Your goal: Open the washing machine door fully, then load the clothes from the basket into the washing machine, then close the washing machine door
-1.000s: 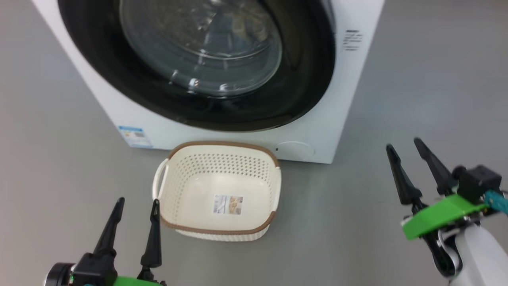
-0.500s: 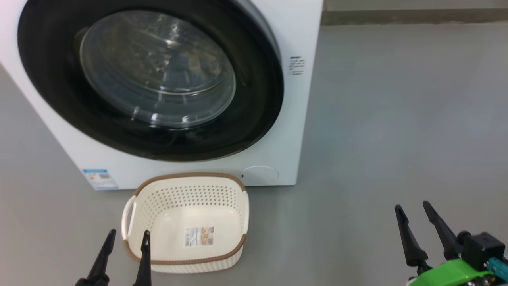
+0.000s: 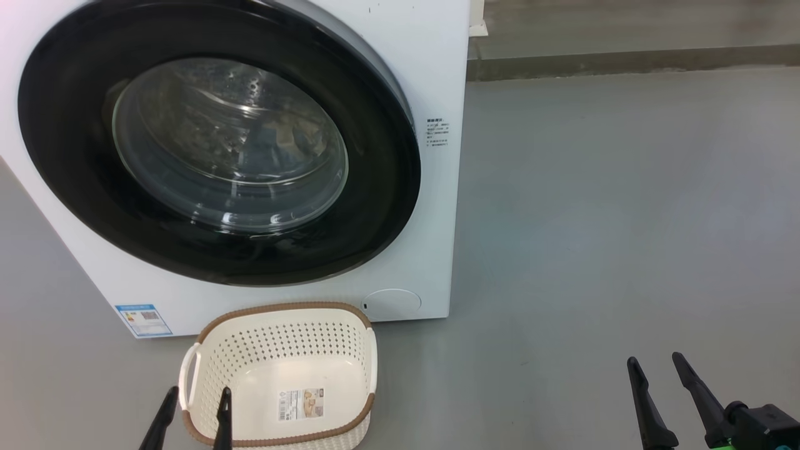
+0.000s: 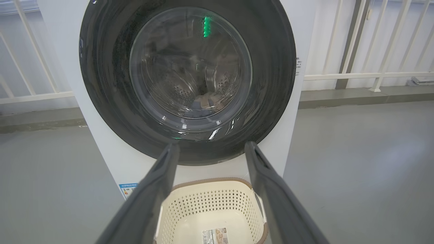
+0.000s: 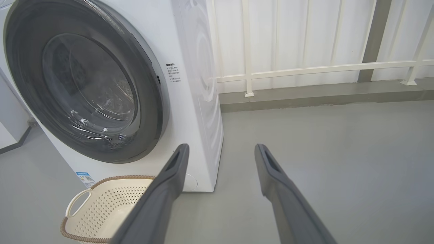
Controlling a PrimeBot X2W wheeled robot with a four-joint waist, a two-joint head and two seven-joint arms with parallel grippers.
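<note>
The washing machine (image 3: 431,75) is a white box, and its door (image 3: 375,206), a black ring around a bulging glass window, lies shut against the front. Through the glass a bit of the clothes (image 4: 205,101) shows dimly, low in the drum. The basket (image 3: 281,307) stands on the floor just before the machine, with nothing in it but a label on its bottom. My left gripper (image 3: 197,400) is open at the basket's near left corner, above its rim. Far right of the basket, my right gripper (image 3: 656,369) hangs open over bare floor. Nothing is held.
Grey floor (image 3: 594,219) spreads to the right of the machine. A low kerb (image 3: 625,59) and a white railing (image 5: 305,69) run along the back. A small round cover (image 3: 392,303) sits at the machine's lower right corner.
The head camera has tilted up and turned right, so the machine, basket and both grippers sit lower in the picture, and all but the right gripper further left. Both grippers stay open; door and basket are unmoved.
</note>
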